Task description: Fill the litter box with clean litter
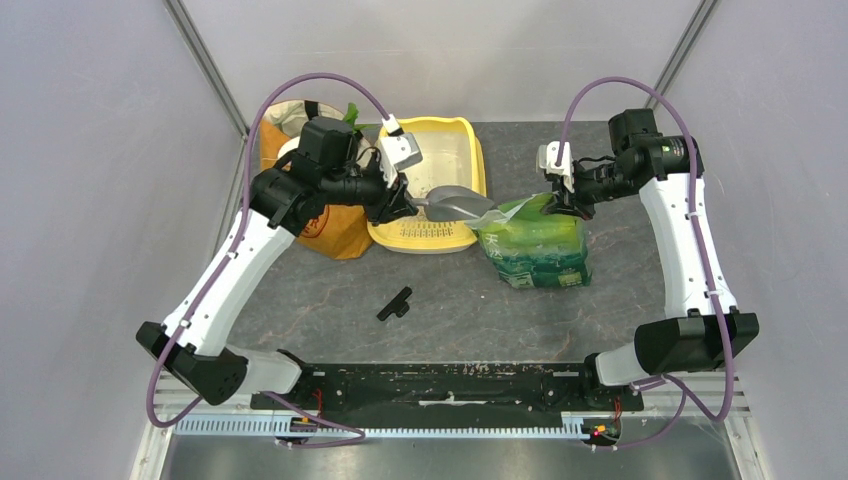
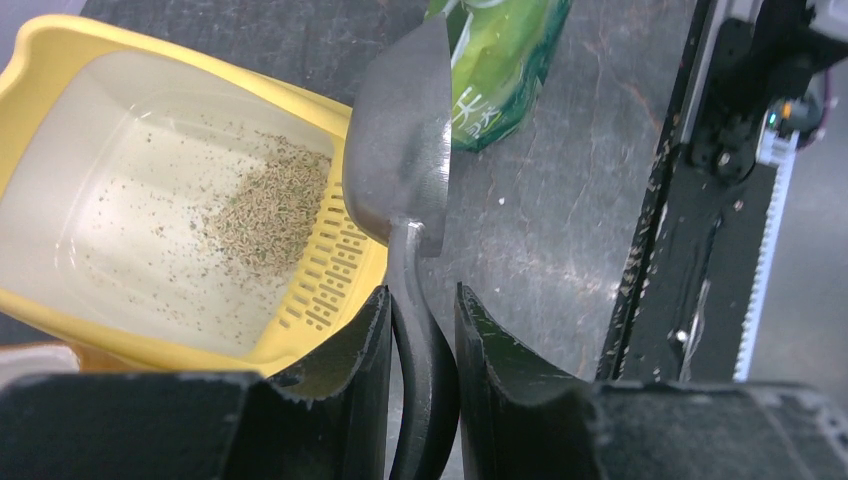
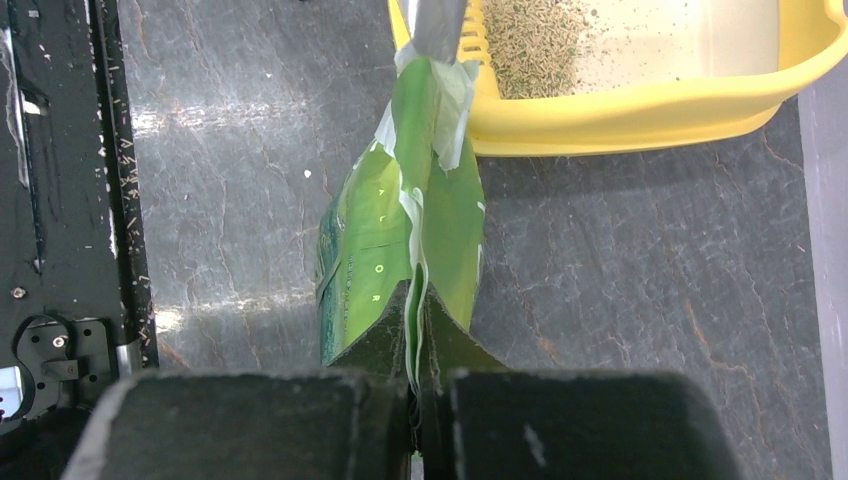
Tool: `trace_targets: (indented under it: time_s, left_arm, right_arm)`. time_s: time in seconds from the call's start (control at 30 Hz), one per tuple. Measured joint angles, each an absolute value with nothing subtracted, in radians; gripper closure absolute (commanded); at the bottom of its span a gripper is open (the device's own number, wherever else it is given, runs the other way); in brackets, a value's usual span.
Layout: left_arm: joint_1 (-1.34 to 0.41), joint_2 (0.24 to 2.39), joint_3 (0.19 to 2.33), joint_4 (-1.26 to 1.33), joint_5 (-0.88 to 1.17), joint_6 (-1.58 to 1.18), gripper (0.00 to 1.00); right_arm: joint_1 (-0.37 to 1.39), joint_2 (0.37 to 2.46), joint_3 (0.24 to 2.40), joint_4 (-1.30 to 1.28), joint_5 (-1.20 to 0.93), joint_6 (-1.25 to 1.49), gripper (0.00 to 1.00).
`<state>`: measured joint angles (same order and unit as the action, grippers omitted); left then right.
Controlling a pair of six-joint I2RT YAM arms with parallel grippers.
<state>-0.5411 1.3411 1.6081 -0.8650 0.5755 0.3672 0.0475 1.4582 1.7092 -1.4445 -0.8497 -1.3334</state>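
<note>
**Top view.** We saw one litter box at 12 o'clock on the table. One orange paper bag stood at its 9 o'clock and one green bag at its 4 o'clock. One small black piece lay well apart at its 6 o'clock. The left gripper carried one scoop over the box's near end, with the bowl pointing to 3 o'clock and its tip at the green bag's mouth. The right gripper met the bag top from 3 o'clock.

**Left wrist view.** The left gripper was clamped narrowly on the scoop's handle. The scoop looked empty to us. At its 9 o'clock sat the litter box, holding one small heap of clean litter beside the slotted strip. Most of the pale basin was bare.

**Right wrist view.** The right gripper was pinched tight on the green bag's upper edge. The scoop tip touched the torn mouth at 12 o'clock, and the clean litter showed at 1 o'clock.

We judged this to be the trip to the bag for another load, early in the filling. The next move called for sliding the scoop into the mouth while the right gripper held it steady.
</note>
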Motion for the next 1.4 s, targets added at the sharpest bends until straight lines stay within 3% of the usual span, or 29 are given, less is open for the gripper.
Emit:
trace_targets:
  time_s: [0.53,0.87,1.2,1.4]
  left_arm:
    - [-0.542,1.495,1.659,-0.920,0.587,0.595,0.98]
    - [-0.577,1.779,1.997,-1.024,0.602,0.318,0.98]
    - [-0.696,1.957,2.268,-1.244,0.466,0.198,0.98]
    - [-0.714,2.036,2.278,-1.307,0.508,0.051,0.98]
  right_arm:
    - [0.048,1.472,1.711,-1.439,-0.865,-1.329,1.00]
    - [0.075,1.502,1.740,-1.434,-0.855,-1.360,1.00]
    - [0.094,1.554,1.813,-1.464,-0.855,-1.393,1.00]
    - [0.109,1.570,1.845,-1.528,-0.856,-1.447,1.00]
